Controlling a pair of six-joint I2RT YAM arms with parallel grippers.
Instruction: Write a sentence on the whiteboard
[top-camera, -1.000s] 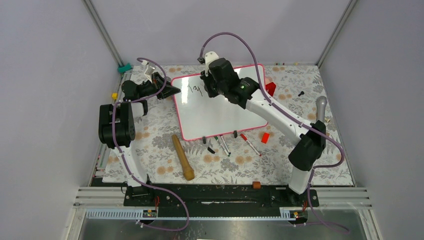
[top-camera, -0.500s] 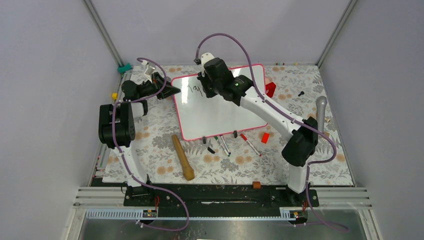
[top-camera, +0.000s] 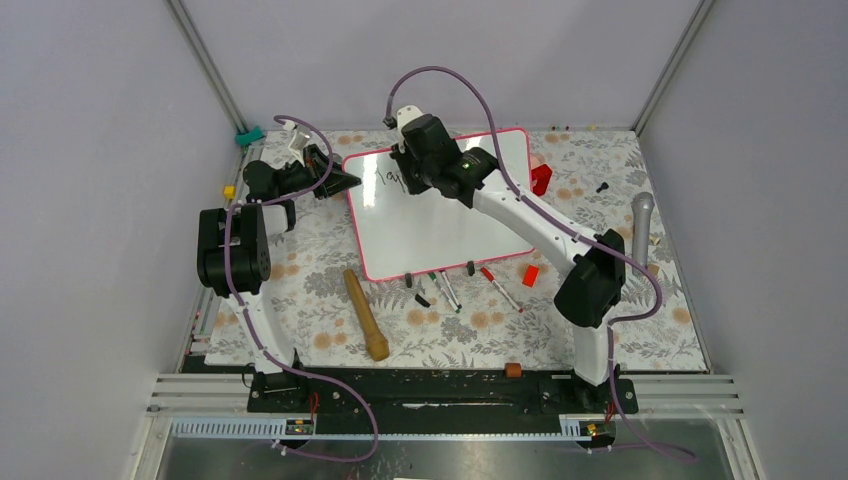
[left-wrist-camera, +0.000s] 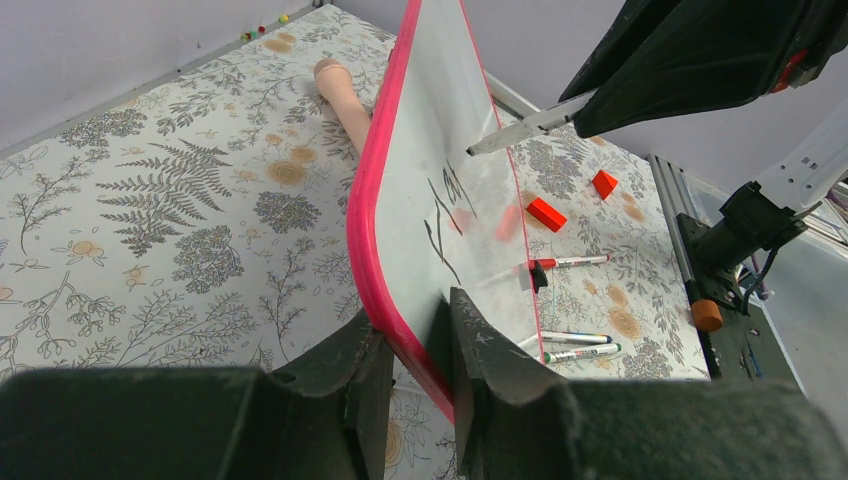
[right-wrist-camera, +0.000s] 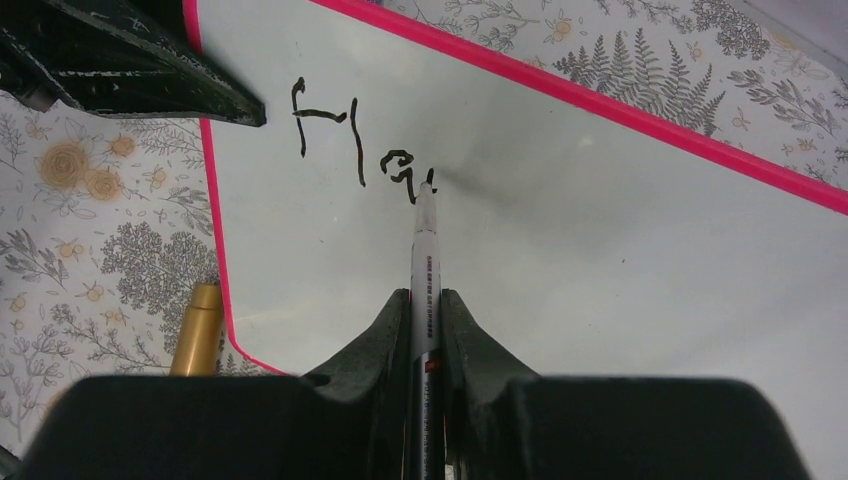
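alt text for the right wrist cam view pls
The right gripper clamps a marker whose tip rests on the whiteboard, at the end of an unfinished black sentence reading "Ha". At top left, the left gripper holds the board's pink edge.

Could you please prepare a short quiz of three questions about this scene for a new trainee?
1. True or false: the left end effector clamps the whiteboard by its pink frame.
2. What does the right end effector hold? A) a marker B) an eraser C) nothing.
3. Which letters of the sentence are complete on the board?
Key: 1 true; 2 A; 3 "Ha", with the marker tip at the next stroke.
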